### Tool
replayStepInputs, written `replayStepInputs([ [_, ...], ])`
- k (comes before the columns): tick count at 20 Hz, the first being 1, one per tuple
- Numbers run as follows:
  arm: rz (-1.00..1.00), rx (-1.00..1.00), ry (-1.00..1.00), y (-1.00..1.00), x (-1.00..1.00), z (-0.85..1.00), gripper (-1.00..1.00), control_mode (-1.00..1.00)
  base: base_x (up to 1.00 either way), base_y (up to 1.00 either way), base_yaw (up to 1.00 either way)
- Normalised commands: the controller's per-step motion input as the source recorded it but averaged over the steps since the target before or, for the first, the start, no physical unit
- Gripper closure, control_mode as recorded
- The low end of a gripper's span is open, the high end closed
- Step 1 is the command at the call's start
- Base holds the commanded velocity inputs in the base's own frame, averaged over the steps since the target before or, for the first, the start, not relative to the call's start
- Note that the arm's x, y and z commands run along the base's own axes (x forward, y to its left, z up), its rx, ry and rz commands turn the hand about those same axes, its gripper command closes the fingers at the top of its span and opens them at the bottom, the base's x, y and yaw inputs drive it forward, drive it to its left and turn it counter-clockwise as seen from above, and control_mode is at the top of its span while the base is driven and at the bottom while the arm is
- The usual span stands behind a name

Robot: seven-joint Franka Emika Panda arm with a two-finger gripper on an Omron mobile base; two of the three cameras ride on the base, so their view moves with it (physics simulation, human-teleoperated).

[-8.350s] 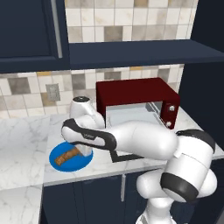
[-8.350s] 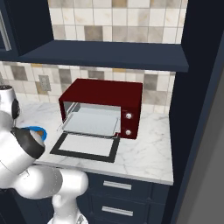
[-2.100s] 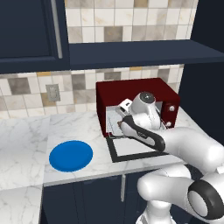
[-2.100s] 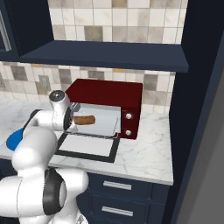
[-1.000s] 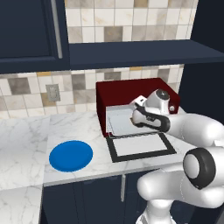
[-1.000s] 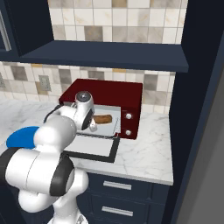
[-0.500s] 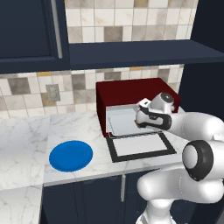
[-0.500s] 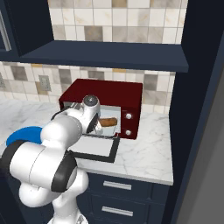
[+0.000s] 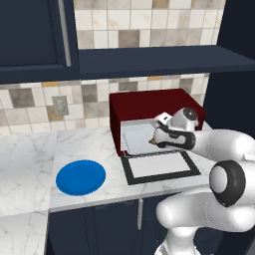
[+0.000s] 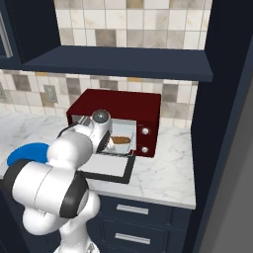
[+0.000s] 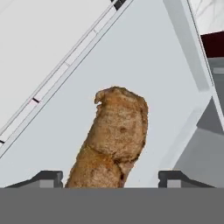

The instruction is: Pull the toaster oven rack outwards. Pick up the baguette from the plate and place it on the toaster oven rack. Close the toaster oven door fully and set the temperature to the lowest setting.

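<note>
The arm has swung from the plate over to the oven, and the baguette has come with it, so the plate (image 9: 80, 177) is bare now. It sits far off to the left of the jaws on the counter (image 9: 30, 154).

Next comes the toaster oven door (image 9: 158, 166). It lies flat and open, just below the jaws. The toaster oven rack (image 11: 144, 65) is pulled out over it, right under the jaws.

The gripper (image 11: 111, 177) hangs over the rack. Its two fingertips (image 11: 48, 177) stand wide apart. The baguette (image 11: 114, 140) is between them, with a gap on each side, so the jaws are open and are not squeezing it. The bread looks like it rests on the rack.

The toaster oven (image 10: 121, 111) is behind and around the jaws. Its two knobs (image 10: 144, 140) are to the right of them.

So the rack is out, and I think the bread is on it. What is left: back the hand out, shut the door all the way, then turn the heat knob to the lowest spot.
</note>
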Motion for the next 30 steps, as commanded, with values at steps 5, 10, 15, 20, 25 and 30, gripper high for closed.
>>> replayStepInputs([
  [5,0.00,0.00,-0.29,0.45,0.00,0.00,-1.00,-1.00,0.00,0.00,0.00],
  [10,0.00,0.00,-0.41,0.42,0.00,0.17,-1.00,-1.00,0.00,0.00,0.00],
  [15,0.00,0.00,-0.04,-0.06,0.00,0.60,-1.00,-1.00,0.00,0.00,0.00],
  [20,0.03,-0.06,0.17,-0.26,-0.12,0.73,-1.00,-1.00,0.00,0.00,0.00],
  [25,0.00,0.00,0.21,-0.23,-0.38,0.88,-1.00,-1.00,0.00,0.00,0.00],
  [30,0.00,0.00,0.20,-0.30,-0.52,0.75,-1.00,-1.00,0.00,0.00,0.00],
])
